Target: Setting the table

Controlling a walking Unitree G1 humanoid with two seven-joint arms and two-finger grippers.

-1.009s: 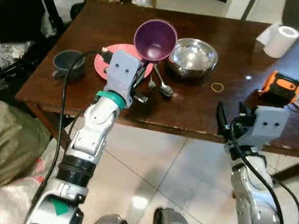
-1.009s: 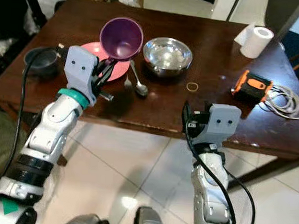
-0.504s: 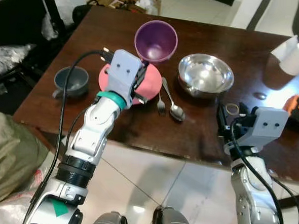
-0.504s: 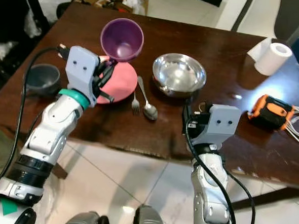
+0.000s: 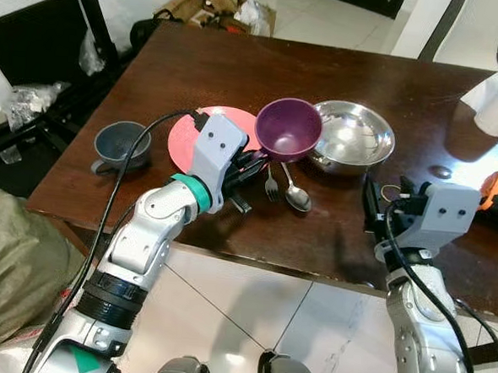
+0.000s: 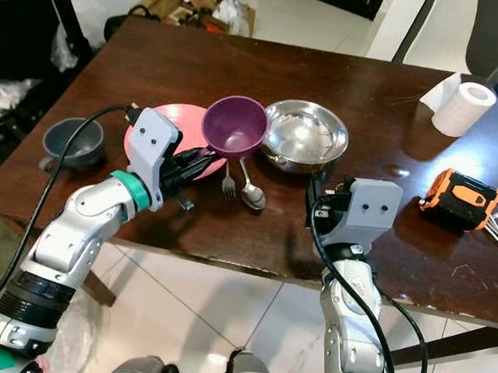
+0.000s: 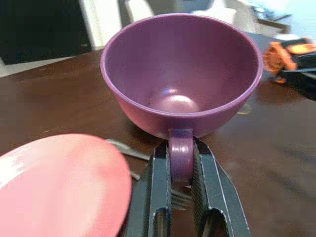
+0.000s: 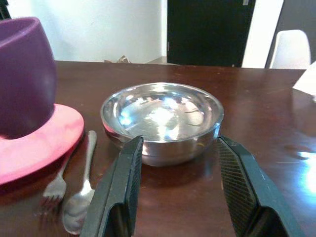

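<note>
Near the table's [image 5: 197, 73] front edge, the right gripper [image 8: 180, 197] hovered with its fingers spread wide and empty, aimed at the steel bowl [image 5: 351, 138]. The left gripper [image 7: 180, 197] was clamped on the handle of the purple cup [image 5: 287, 129], which had come down from half a second before and now hung over the fork [image 5: 271, 184] and spoon [image 5: 293, 192], between the pink plate [image 5: 184, 133] and the bowl. The grey cup [image 5: 120, 143] sat near the left edge.
</note>
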